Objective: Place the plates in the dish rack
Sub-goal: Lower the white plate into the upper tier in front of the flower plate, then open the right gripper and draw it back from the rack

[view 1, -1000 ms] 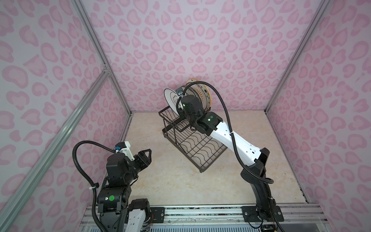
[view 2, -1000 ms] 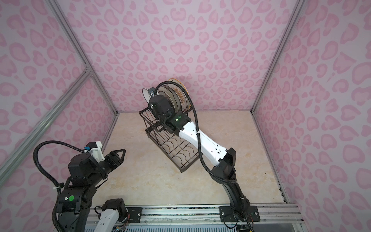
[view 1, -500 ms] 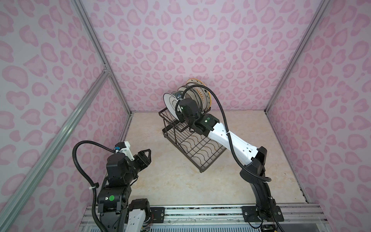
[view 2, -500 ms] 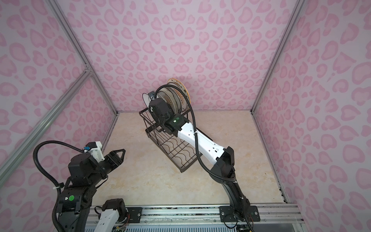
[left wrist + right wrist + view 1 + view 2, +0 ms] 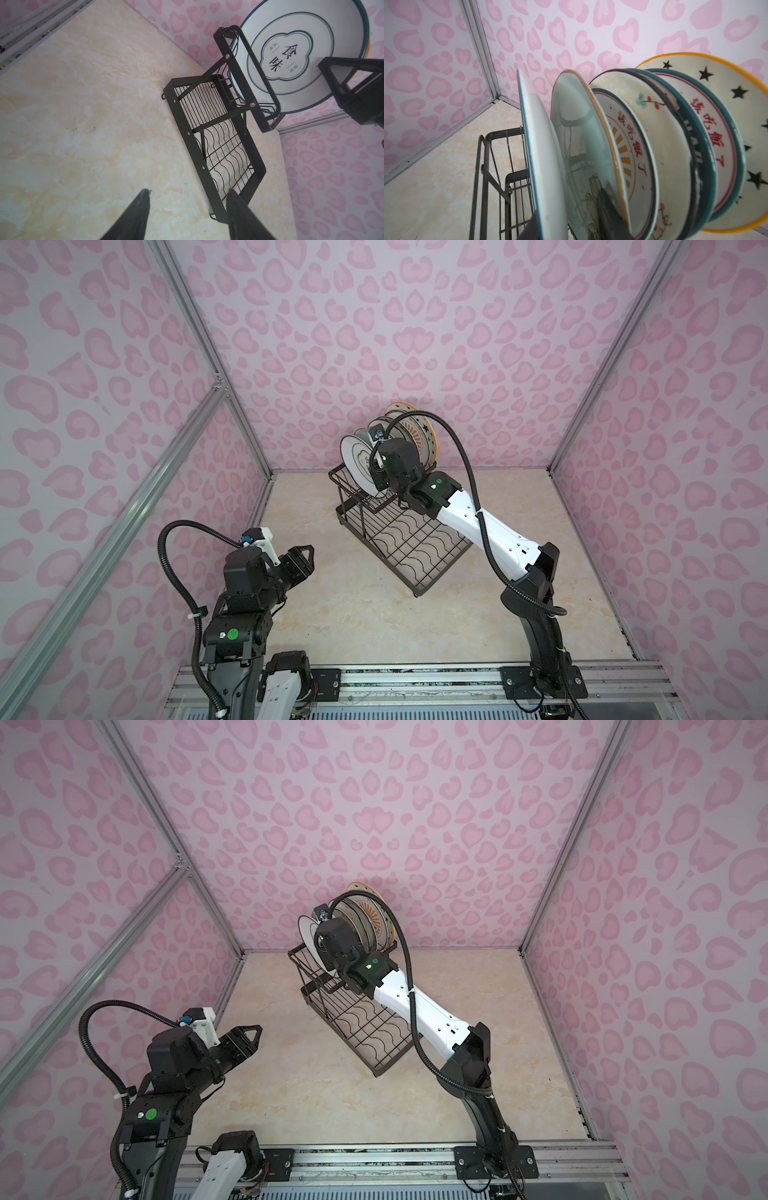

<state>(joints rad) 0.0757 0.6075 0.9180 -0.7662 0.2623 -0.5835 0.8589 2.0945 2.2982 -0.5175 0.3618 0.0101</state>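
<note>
Far left: left gripper (image 5: 306,558) poised above bench (image 5: 365,626), fingers (image 5: 137,216) wide, holding nothing, well apart from dish rack (image 5: 376,553). Centre: rack black, on bench; seven plates (image 5: 419,439) upright on edge, packed in raised basket (image 5: 345,485). Right gripper (image 5: 566,207) straddling frontmost white plate (image 5: 291,62), one finger before lettered face, other between it and pale blue-green plate (image 5: 577,124); opening, releasing the plate.

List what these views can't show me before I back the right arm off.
- Whether the right gripper is clear of the front plate yet: fingers cut by the right wrist view's edge; right arm hides them in both top views.
- Where the plates sit in the dish rack slots: behind that arm, both top views.
</note>
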